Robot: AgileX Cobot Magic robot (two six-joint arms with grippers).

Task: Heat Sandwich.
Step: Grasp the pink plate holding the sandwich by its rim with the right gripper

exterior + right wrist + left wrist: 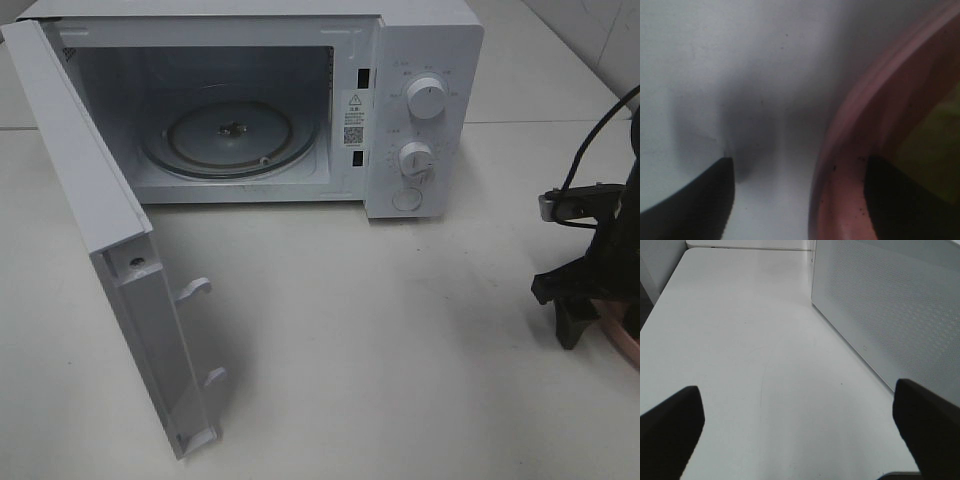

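Note:
The white microwave (420,60) stands at the back with its door (110,230) swung wide to the left and the glass turntable (230,135) bare. My right gripper (585,320) is low at the table's right edge, over the rim of a pink plate (622,335). In the right wrist view it (800,200) is open and straddles the plate rim (845,150), one finger on the table side and one inside the plate. A blurred yellow-green patch (935,145) on the plate looks like the sandwich's edge. My left gripper (800,435) is wide open over bare table.
The open door juts far forward over the left half of the table. A white perforated microwave panel (890,305) runs beside my left gripper. The control knobs (425,98) face forward. Black cables (600,130) hang by the right arm.

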